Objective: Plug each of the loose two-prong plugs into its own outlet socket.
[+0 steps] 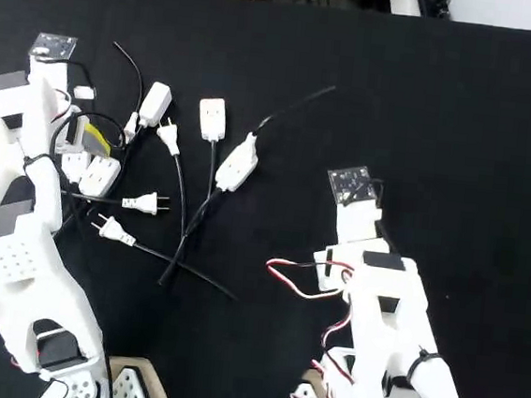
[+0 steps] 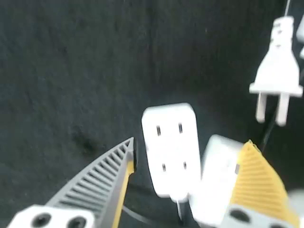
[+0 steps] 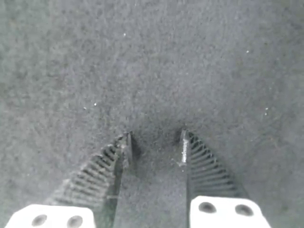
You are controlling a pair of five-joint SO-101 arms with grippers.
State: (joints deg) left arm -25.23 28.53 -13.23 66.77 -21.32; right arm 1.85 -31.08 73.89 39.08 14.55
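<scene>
Nothing plugged yet as far as visible; every plug in sight has bare prongs. The left pincer (image 2: 190, 142) stands apart, not clamped. One socket block (image 2: 171, 147) sits between its fingers with slots facing up, a gap showing on the grey finger's side. A second socket block (image 2: 216, 180) lies against the yellow finger. A loose plug (image 2: 278, 80) lies beyond the yellow finger, off to that side and apart from both blocks.

In the high view, three plugs lie out from the left pincer toward the right arm: far plug (image 1: 168, 136); middle plug (image 1: 145, 203); near plug (image 1: 112, 231); none is seated. Three more sockets wait unfilled past them: socket A (image 1: 154, 104); socket B (image 1: 212, 119); socket C (image 1: 236, 163), nearest the right pincer but well apart from it.

The right pincer (image 3: 154, 142) is slightly apart and holds nothing, with only black cloth (image 3: 152, 57) under it.

Judgement: task is at the very start; probably the first grab of a socket block; all matings remain.
</scene>
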